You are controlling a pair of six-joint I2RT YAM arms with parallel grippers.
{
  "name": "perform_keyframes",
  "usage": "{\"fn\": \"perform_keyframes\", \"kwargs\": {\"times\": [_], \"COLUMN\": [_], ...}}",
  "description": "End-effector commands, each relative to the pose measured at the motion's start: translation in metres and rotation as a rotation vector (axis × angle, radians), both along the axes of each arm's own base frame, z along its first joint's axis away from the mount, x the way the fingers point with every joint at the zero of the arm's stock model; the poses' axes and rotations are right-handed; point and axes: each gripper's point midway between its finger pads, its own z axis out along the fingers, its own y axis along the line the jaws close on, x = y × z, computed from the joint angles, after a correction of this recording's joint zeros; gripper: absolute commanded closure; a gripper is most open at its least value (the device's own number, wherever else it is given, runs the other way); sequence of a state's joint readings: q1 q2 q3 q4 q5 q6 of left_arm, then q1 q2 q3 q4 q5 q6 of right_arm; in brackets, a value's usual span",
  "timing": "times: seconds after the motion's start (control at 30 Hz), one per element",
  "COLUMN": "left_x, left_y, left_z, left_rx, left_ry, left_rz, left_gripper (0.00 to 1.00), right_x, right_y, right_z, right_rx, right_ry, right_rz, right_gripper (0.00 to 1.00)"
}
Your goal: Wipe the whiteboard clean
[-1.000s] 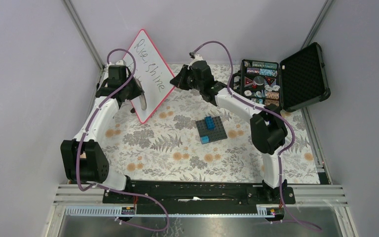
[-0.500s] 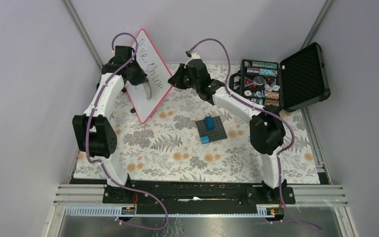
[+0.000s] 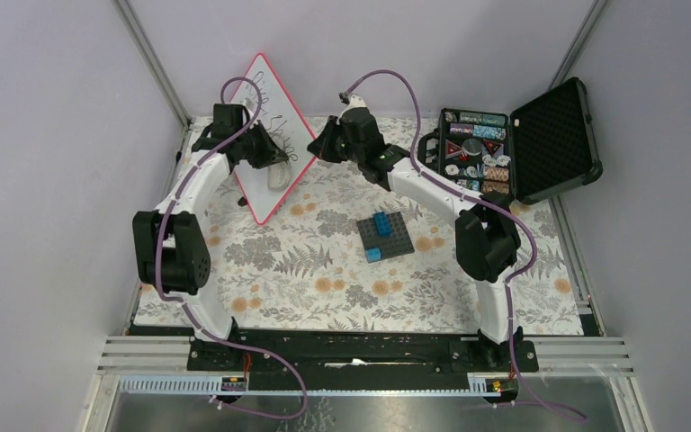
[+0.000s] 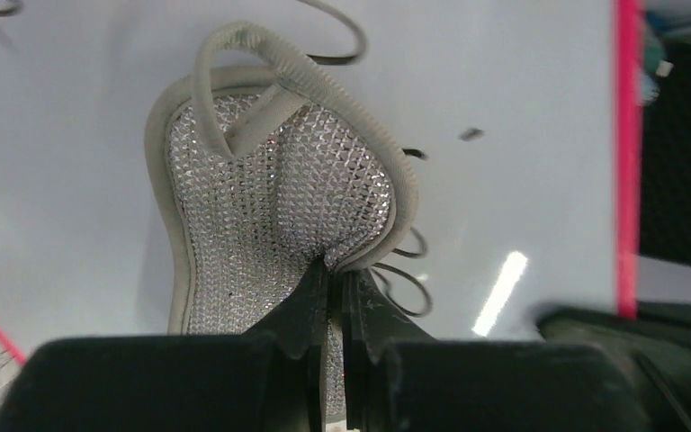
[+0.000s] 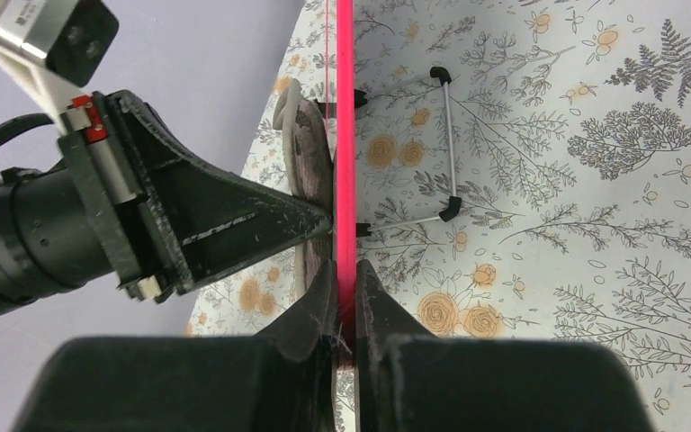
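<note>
The flat white rectangular whiteboard with a thin red-pink frame stands tilted at the rear left of the floral-patterned desk, with black handwriting on its face. The left gripper is clamped on a grey mesh cloth with beige trim, which lies against the board face. The right gripper is clamped on the board's frame edge.

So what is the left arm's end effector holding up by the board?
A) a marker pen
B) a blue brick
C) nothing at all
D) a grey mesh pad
D: in the left wrist view the left end effector is pinched shut on a grey mesh pad with a loop on it, right in front of the whiteboard.
</note>
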State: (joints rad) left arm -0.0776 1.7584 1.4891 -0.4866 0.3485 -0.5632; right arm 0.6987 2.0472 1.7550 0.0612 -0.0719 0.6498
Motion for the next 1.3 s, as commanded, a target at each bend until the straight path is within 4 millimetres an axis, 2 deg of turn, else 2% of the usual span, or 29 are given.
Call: {"fn": "perform_keyframes", "kwargs": {"times": [0.0, 0.17, 0.3, 0.37, 0.4, 0.53, 0.6, 0.7, 0.8, 0.9, 1.07, 1.2, 1.27], "left_x": [-0.019, -0.029, -0.027, -0.018, -0.013, 0.002, 0.004, 0.005, 0.007, 0.009, -0.002, 0.013, 0.025], "left_y": [-0.078, -0.109, -0.103, -0.088, -0.076, -0.003, 0.025, 0.041, 0.035, 0.006, -0.05, -0.061, -0.074], "left_z": [0.076, 0.085, 0.077, 0.065, 0.052, -0.003, -0.015, -0.021, -0.022, -0.006, 0.033, 0.054, 0.073], "left_rx": [-0.296, -0.346, -0.292, -0.246, -0.216, -0.053, 0.007, 0.018, -0.01, -0.05, 0.069, 0.004, -0.049], "left_ry": [-0.215, -0.222, -0.24, -0.218, -0.18, 0.008, 0.05, 0.057, 0.051, -0.021, -0.22, -0.271, -0.294], "left_rz": [-0.302, -0.424, -0.39, -0.327, -0.267, 0.029, 0.129, 0.187, 0.154, 0.026, -0.169, -0.142, -0.151], "left_gripper": [1.0, 1.0, 1.0, 1.0, 1.0, 1.0, 1.0, 1.0, 1.0, 1.0, 1.0, 1.0, 1.0], "right_x": [-0.021, -0.026, -0.028, -0.028, -0.028, -0.029, -0.029, -0.029, -0.029, -0.031, -0.034, -0.037, -0.04], "right_y": [0.034, 0.034, 0.032, 0.032, 0.032, 0.031, 0.031, 0.031, 0.031, 0.033, 0.035, 0.036, 0.038], "right_z": [0.027, 0.035, 0.039, 0.04, 0.039, 0.036, 0.035, 0.036, 0.035, 0.037, 0.041, 0.04, 0.04], "right_rx": [0.081, 0.103, 0.104, 0.11, 0.112, 0.116, 0.117, 0.125, 0.128, 0.132, 0.145, 0.152, 0.163], "right_ry": [-0.087, -0.098, -0.114, -0.118, -0.117, -0.11, -0.109, -0.111, -0.109, -0.11, -0.113, -0.108, -0.103], "right_rz": [0.133, 0.142, 0.142, 0.144, 0.144, 0.139, 0.137, 0.132, 0.135, 0.143, 0.17, 0.184, 0.198], "right_gripper": [1.0, 1.0, 1.0, 1.0, 1.0, 1.0, 1.0, 1.0, 1.0, 1.0, 1.0, 1.0, 1.0]}}
